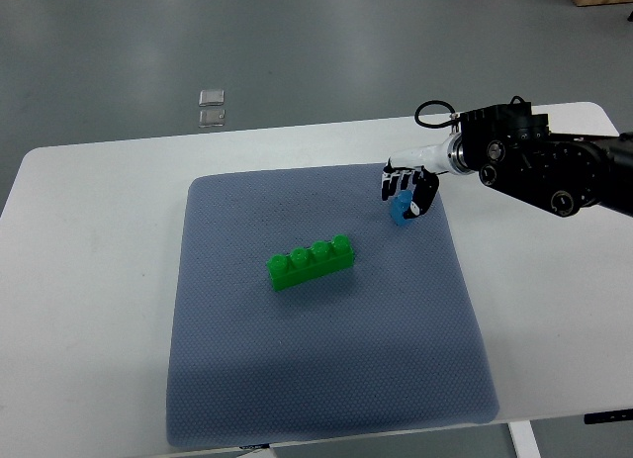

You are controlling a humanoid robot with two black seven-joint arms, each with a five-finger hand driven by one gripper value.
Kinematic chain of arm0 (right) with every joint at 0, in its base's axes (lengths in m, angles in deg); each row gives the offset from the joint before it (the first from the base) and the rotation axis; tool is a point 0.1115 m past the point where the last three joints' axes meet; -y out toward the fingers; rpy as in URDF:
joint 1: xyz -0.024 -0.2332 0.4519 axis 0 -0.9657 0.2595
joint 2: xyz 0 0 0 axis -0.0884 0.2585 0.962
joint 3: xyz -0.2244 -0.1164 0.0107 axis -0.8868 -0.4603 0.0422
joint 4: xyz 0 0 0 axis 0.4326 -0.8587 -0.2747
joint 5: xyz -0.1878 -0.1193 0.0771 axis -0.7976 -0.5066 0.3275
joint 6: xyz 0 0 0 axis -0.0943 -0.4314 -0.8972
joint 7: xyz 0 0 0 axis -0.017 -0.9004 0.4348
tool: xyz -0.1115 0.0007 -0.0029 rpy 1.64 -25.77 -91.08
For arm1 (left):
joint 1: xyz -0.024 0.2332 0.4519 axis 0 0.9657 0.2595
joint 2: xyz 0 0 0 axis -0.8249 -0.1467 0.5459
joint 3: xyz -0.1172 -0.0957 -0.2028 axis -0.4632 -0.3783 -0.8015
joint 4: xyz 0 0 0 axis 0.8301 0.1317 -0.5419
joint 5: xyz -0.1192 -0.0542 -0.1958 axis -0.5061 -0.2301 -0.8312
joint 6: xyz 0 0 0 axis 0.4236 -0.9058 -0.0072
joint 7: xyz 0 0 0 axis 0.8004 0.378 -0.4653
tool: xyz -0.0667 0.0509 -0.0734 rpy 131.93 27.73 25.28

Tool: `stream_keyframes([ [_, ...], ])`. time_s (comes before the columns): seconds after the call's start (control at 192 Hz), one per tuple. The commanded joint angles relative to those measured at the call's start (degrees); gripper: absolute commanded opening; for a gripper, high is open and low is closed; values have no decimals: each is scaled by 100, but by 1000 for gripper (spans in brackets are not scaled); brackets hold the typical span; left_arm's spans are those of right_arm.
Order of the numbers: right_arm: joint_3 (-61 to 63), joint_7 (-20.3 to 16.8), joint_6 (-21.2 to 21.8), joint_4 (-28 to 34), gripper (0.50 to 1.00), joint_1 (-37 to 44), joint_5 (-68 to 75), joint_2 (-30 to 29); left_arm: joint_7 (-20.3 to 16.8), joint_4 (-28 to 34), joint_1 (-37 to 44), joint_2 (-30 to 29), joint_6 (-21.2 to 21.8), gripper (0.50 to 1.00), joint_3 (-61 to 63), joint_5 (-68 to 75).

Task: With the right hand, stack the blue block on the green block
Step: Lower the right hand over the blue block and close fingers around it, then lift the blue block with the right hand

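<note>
A long green block (312, 261) with a row of studs lies at an angle near the middle of the blue-grey mat (247, 359). The blue block (399, 216) shows only as a small patch under my right hand (407, 191), near the mat's upper right corner. The fingers of that hand curl down around the blue block. The right arm (539, 161) reaches in from the right edge. The blue block is well apart from the green one, up and to its right. No left arm shows.
The mat lies on a white table (89, 280). A small clear plastic item (212, 106) sits on the grey floor beyond the table's far edge. A black cable loop (433, 115) hangs at the right wrist.
</note>
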Motion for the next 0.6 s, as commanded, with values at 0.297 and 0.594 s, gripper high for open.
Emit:
stream_keyframes([
  [0.297, 0, 111, -61, 0, 588, -79, -167, 41, -1, 0, 0, 0, -1, 1000, 6, 0],
  [0.594, 0, 164, -105, 0, 547, -79, -220, 50, -1, 0, 0, 0, -1, 1000, 6, 0],
])
